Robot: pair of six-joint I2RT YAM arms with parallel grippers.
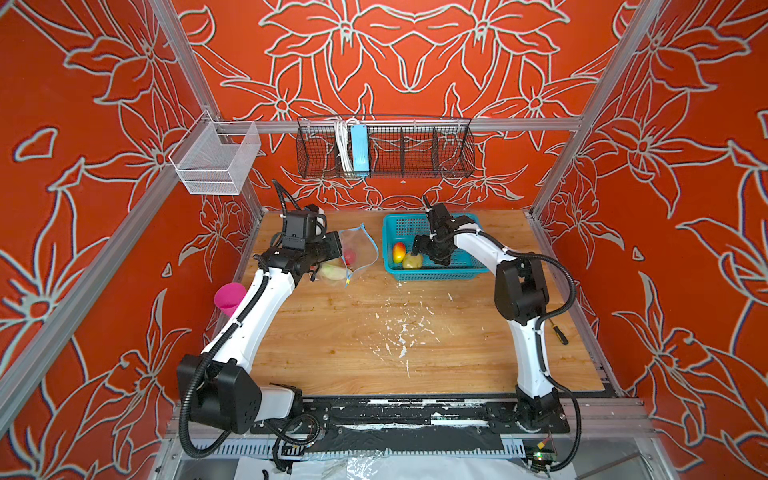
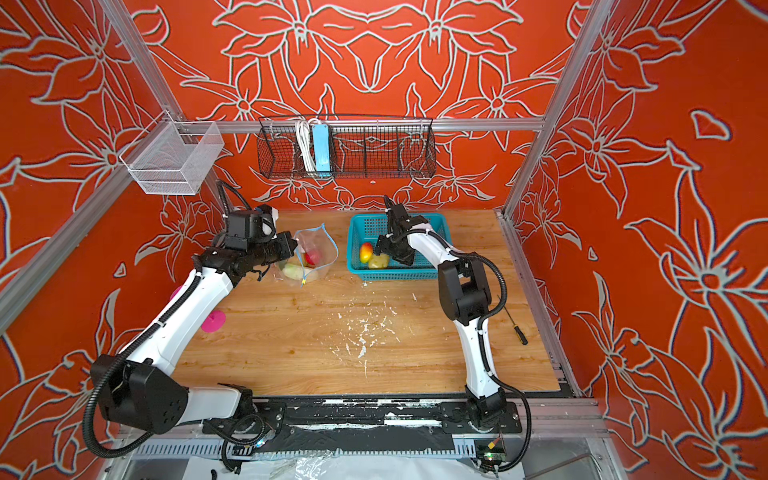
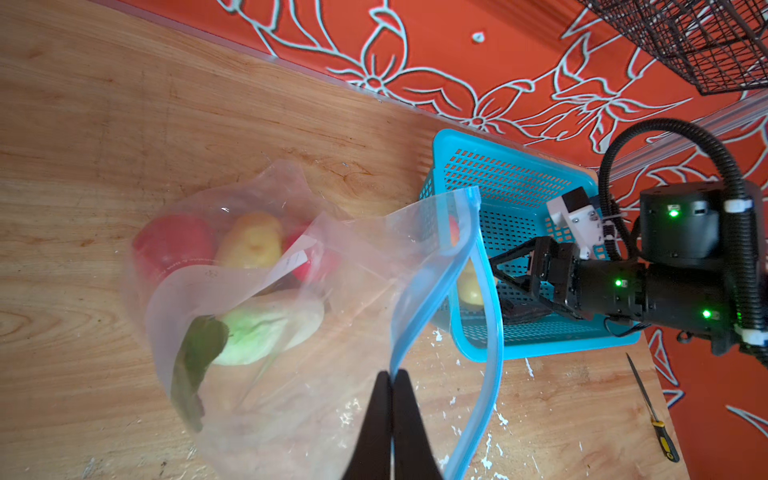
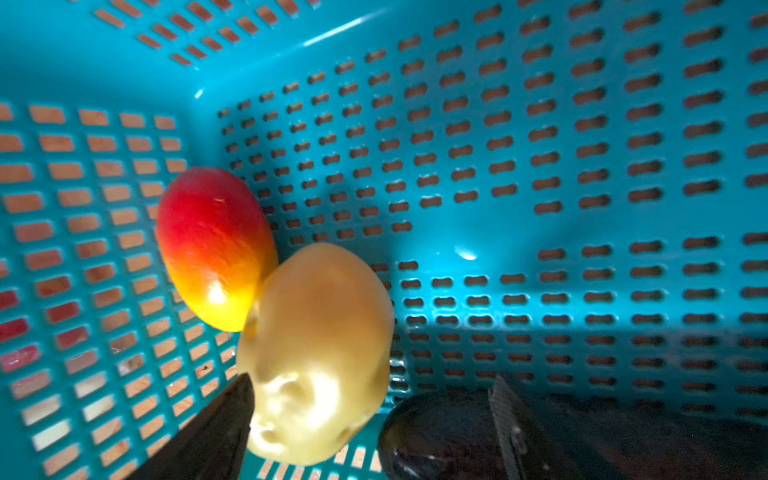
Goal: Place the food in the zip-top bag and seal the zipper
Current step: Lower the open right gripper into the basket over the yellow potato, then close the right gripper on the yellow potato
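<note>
Both fingers of the left gripper are pressed together on the blue zipper of the zip-top bag, which gapes on the surface just left of the teal basket; inside it lie two red balls, a potato lump, the white vegetable and the green leafy piece. In the basket's left end the mango touches a second potato lump, which sits between the wide-open fingers of the right gripper.
</note>
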